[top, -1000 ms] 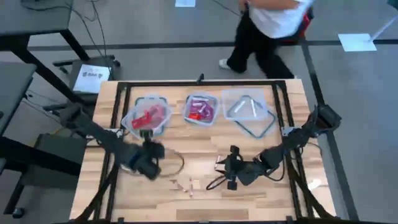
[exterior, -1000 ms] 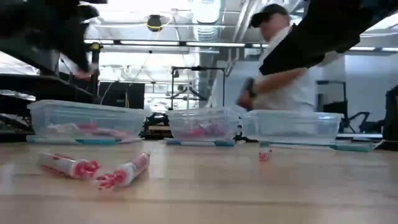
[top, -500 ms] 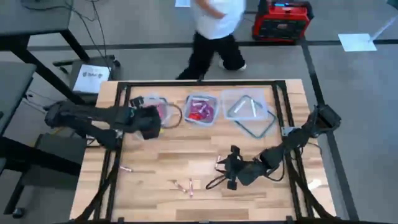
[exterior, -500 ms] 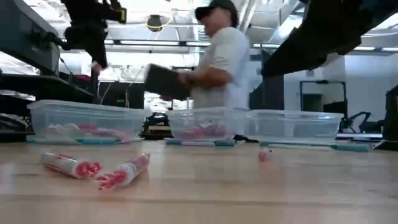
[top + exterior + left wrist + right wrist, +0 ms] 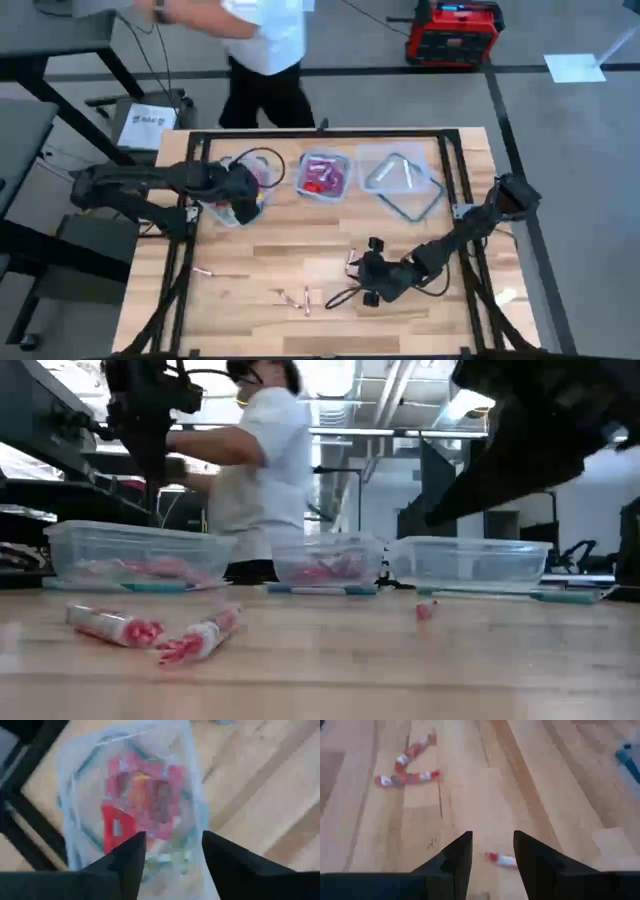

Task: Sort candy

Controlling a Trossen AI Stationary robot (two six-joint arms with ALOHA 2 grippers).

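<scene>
My left gripper [image 5: 172, 837] hangs open over the left clear tub [image 5: 222, 192], which holds red candy [image 5: 145, 800]; nothing is between its fingers. My right gripper [image 5: 491, 836] stands open low over the table's near middle [image 5: 358, 270]. A small red-and-white candy [image 5: 501, 860] lies on the wood just ahead of its fingers. Two more candies [image 5: 405, 777] lie farther off, also seen in the high view [image 5: 300, 298]. Another candy [image 5: 203, 271] lies toward the left edge. The middle tub [image 5: 323, 175] holds pink and red candy.
A third clear tub [image 5: 400, 175] stands at the far right with pale pieces inside. A black frame [image 5: 320, 132] runs around the table's edges. A person [image 5: 260, 50] stands beyond the far edge at the left. Bare wood lies between the tubs and the loose candy.
My left gripper has swung from the table's near left up and toward the far edge, and now hangs over the left tub. The candy near the left edge has come into view where the arm was. The person has walked leftward behind the table.
</scene>
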